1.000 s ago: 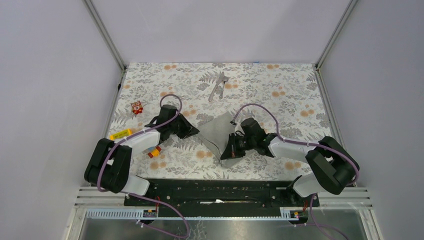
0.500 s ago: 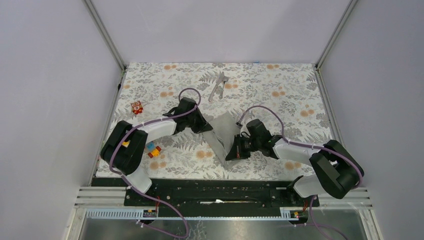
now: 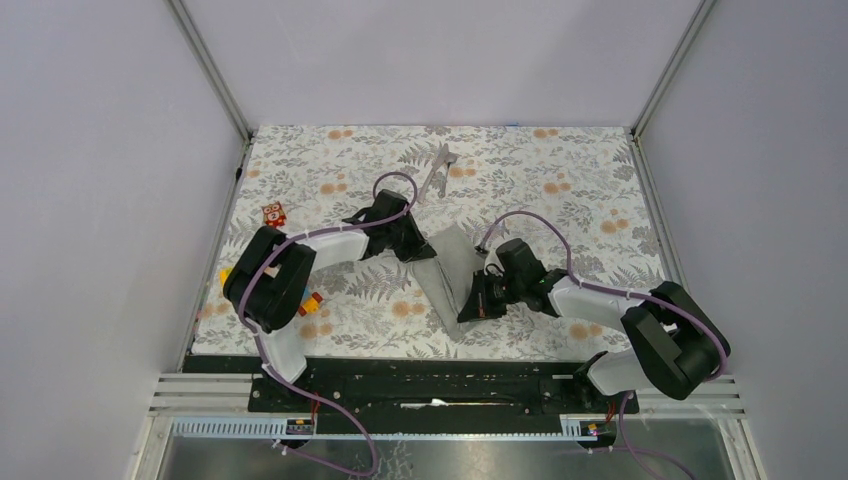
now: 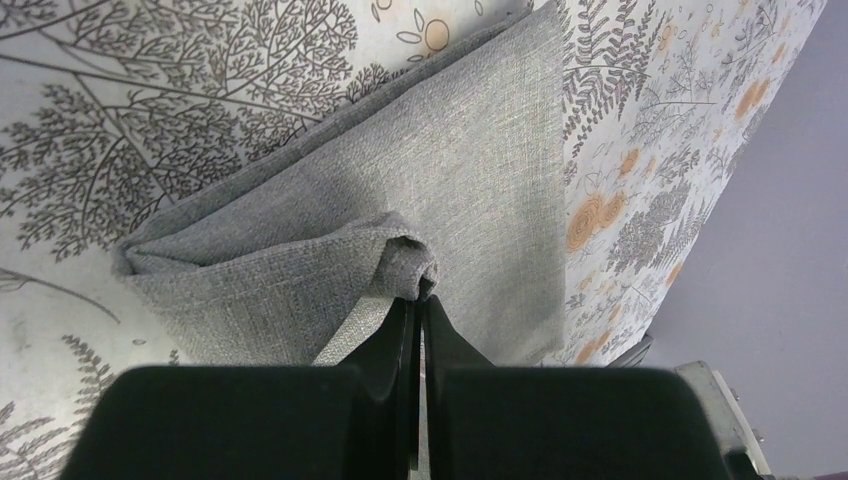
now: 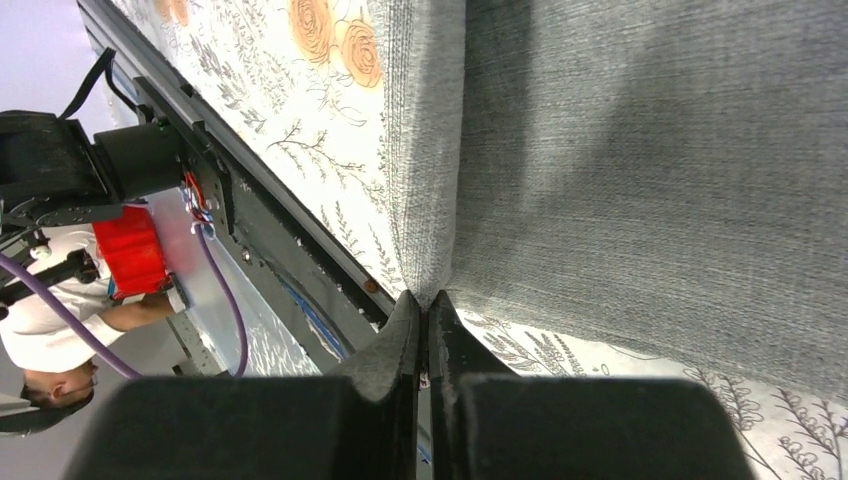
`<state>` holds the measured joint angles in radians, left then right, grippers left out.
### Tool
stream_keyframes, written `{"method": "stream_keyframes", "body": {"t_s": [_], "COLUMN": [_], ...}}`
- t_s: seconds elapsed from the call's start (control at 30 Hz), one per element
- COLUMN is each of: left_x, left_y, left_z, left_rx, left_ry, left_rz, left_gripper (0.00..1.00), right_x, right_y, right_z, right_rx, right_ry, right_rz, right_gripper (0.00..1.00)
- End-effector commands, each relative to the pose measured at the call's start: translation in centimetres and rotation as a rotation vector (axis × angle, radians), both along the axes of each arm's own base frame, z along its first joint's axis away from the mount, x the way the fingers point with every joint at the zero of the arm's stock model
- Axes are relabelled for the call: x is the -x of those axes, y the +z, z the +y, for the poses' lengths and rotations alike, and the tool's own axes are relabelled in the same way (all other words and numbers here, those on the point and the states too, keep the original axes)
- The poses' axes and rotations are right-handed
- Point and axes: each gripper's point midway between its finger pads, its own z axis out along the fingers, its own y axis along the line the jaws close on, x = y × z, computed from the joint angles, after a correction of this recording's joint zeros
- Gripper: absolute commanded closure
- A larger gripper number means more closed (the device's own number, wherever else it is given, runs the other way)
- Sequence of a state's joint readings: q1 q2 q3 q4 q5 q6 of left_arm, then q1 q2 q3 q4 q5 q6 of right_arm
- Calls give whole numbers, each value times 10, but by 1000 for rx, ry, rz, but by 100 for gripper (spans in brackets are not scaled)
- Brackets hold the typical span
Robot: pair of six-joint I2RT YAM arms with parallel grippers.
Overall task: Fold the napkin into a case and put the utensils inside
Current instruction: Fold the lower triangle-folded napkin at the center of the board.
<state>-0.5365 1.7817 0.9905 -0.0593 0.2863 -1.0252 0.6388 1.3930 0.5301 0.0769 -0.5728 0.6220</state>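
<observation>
matt woven grey napkin [image 4: 480, 180], shiny metal utensils [image 3: 437, 168]

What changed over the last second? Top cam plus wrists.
The left gripper closed on the left edge of the napkin and carried it to the right, folding the cloth narrower. The right gripper shifted slightly right and stayed shut on the napkin's near corner. The utensils and the toy block stayed put.

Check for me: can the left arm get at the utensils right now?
Probably not yet: the left gripper is shut on a fold of the napkin. The utensils lie close beyond it with nothing between, so releasing should free the way.
</observation>
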Motion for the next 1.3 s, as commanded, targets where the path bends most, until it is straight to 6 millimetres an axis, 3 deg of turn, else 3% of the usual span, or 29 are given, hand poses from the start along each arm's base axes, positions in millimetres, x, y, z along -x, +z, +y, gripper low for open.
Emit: {"method": "stream_keyframes", "body": {"t_s": [0.0,0.23,0.6,0.7,0.87,1.13,1.23,1.27], "left_x": [-15,-16,-19,-18,-18,-19,-22,-23], "left_y": [10,1,-2,-4,-4,-1,-1,0], "left_z": [-13,-15,-20,-19,-20,-21,-23,-25], "left_rx": [22,12,19,15,20,25,31,40], "left_ry": [-26,-36,-46,-45,-49,-55,-53,-56], "left_rz": [-45,-32,-30,-27,-27,-34,-35,-38], "left_gripper": [100,100,100,100,100,100,100,100], "right_x": [-4,-8,-29,-43,-62,-78,-81,-82], "right_y": [-8,-9,15,17,8,-6,-9,-10], "right_z": [-9,-18,-21,-20,-9,-3,-1,0], "right_rx": [43,112,167,196,216,243,248,249], "right_ry": [-19,-19,22,27,40,28,25,21], "right_rz": [-8,-24,-162,-212,-215,-216,-206,-204], "right_gripper": [98,87,41,36,36,49,62,71]}}
